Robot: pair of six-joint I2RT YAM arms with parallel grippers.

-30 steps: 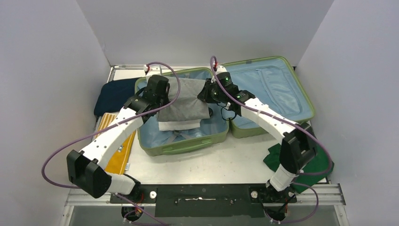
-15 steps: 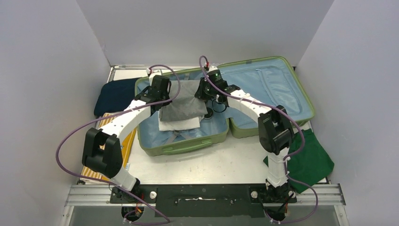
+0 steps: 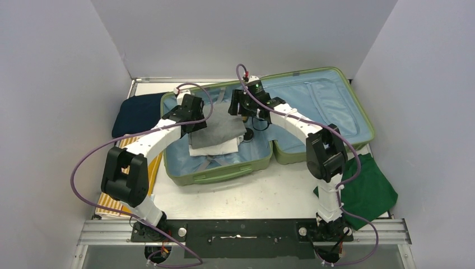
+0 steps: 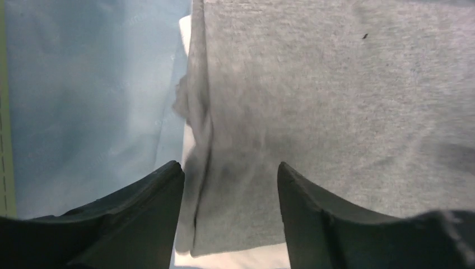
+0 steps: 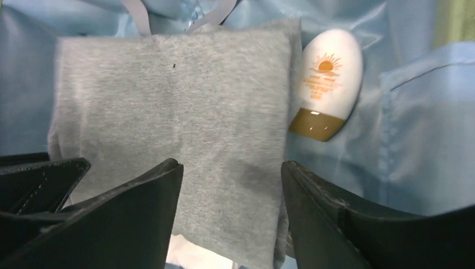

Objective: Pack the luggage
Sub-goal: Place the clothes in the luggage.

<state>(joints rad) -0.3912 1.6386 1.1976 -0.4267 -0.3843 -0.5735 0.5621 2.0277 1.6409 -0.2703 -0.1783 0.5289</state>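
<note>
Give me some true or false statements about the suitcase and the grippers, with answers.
The luggage lies open. True.
A grey garment lies inside it. True.
The sunscreen bottle sits on the table. False: the sunscreen bottle lies in the luggage, beside the garment.
Both jaws are shut. False: the jaws of the left gripper and right gripper stand apart.
The green cloth is packed. False: the green cloth lies outside it, near the right arm's base.
</note>
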